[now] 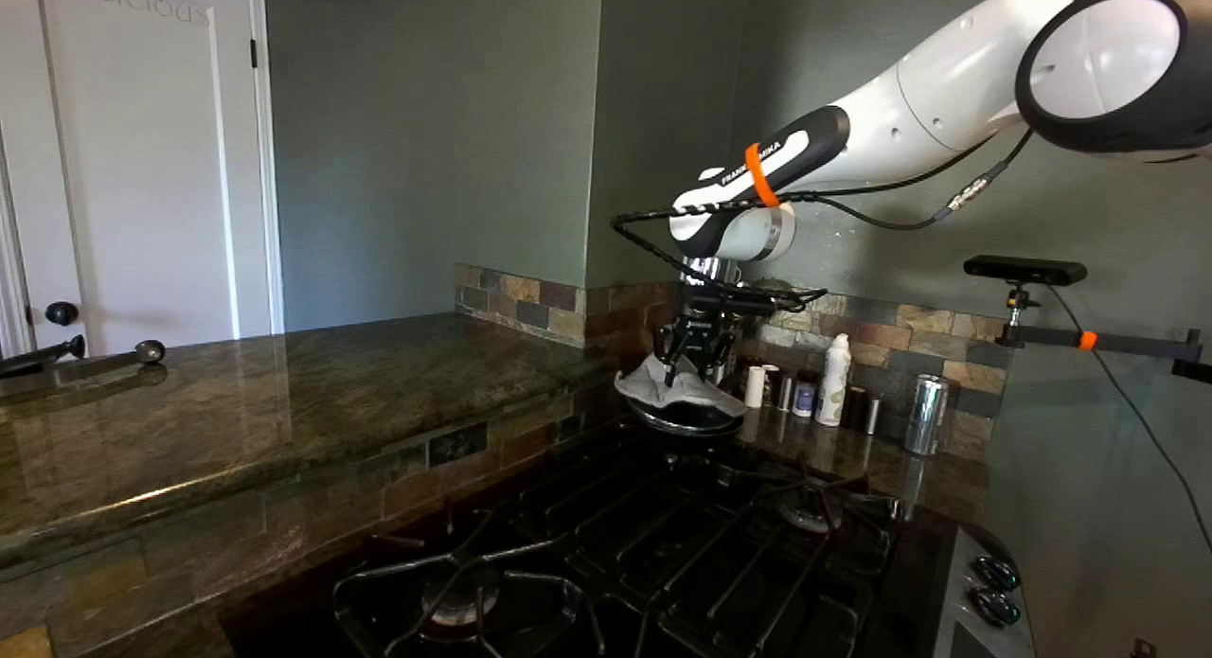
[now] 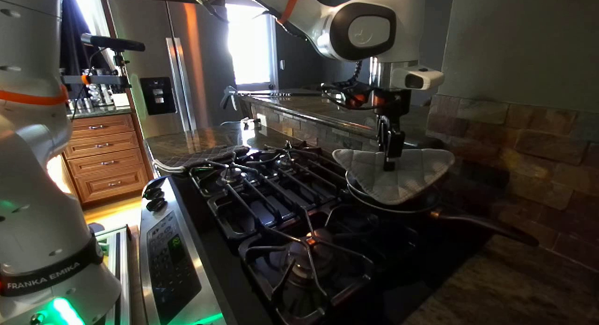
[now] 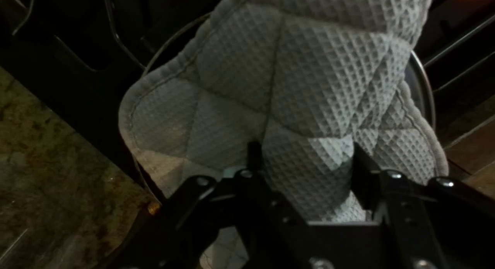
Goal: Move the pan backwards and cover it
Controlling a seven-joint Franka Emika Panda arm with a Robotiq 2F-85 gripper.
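Note:
The dark pan (image 2: 425, 204) rests at the far corner of the stove, its long handle (image 2: 489, 224) extending toward the tiled wall. A pale quilted cloth (image 2: 398, 182) lies across its top, with corners sticking out past the rim, and hides most of the inside. In the wrist view the cloth (image 3: 239, 106) fills the middle, and a shiny arc of the pan's rim (image 3: 424, 79) shows at its right. My gripper (image 3: 304, 148) points down over the cloth, fingers apart, with cloth visible between them. Its fingertips are at the cloth; whether they press on it I cannot tell.
Black burner grates (image 2: 311, 241) spread in front of the pan. Bottles and cans, including a white spray bottle (image 1: 833, 382), line the back counter. A raised stone ledge (image 1: 312, 402) runs alongside the stove. A dark quilted mat (image 2: 206, 159) lies at the stove's far end.

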